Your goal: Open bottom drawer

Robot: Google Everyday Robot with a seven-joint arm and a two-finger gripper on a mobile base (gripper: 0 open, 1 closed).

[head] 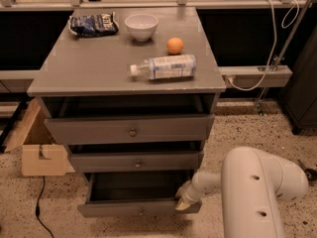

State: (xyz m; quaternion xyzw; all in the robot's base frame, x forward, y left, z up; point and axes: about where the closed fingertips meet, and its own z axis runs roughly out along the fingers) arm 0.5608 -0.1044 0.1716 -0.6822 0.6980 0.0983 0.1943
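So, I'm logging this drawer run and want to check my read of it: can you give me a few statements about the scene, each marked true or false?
1. The bottom drawer is pulled out, with its dark inside showing. True.
2. The orange rests on the cabinet top, apart from the bowl. True.
3. The bottle stands upright. False: it lies on its side.
4. The gripper hovers above the cabinet top. False: it is low down, at the right end of the bottom drawer's front.
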